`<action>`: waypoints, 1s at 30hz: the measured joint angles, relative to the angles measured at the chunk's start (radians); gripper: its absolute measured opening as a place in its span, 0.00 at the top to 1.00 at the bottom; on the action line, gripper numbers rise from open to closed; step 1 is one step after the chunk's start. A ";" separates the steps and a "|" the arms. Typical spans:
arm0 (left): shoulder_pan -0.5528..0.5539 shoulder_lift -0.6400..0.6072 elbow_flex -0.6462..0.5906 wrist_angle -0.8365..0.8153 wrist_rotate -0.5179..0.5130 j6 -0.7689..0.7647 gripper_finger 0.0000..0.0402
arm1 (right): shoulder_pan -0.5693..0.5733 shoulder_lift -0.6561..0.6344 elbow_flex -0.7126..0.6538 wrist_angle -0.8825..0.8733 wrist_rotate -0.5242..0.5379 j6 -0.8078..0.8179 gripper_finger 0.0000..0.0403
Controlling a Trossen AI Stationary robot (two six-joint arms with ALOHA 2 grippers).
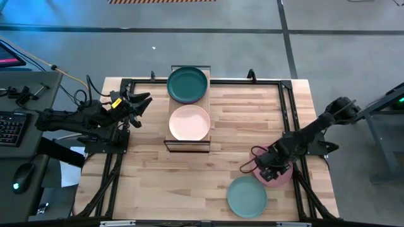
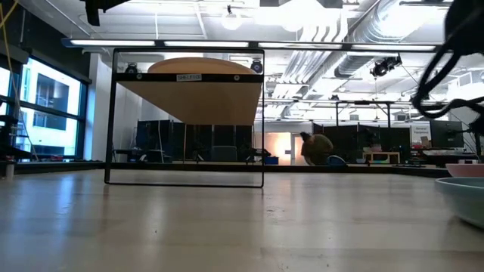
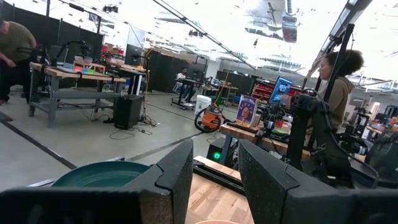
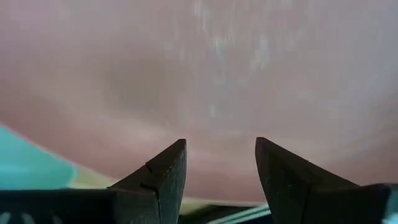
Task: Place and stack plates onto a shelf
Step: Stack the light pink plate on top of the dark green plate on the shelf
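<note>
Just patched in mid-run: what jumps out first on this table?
The shelf at the table's far middle already carries two plates: a dark green plate at its far end, a pale pink plate at its near end. At the near right, the right hand, open, is low over a pink plate, with a light teal plate beside it. The left hand waits, open, left of the shelf.

Pink plate [image 4: 205, 81] fills basically the whole view. The right gripper [image 4: 221, 163] sits spread apart right over it. Bit of teal plate [image 4: 28, 168] beside it.
</note>
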 joint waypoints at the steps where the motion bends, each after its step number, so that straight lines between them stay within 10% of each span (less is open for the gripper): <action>1: 0.000 0.000 0.000 0.000 0.000 0.000 0.71 | -0.014 0.000 0.000 -0.002 0.014 -0.008 0.57; 30: 0.000 0.000 0.000 0.000 0.000 0.000 0.71 | -0.583 -0.002 0.002 0.196 0.361 -0.368 0.57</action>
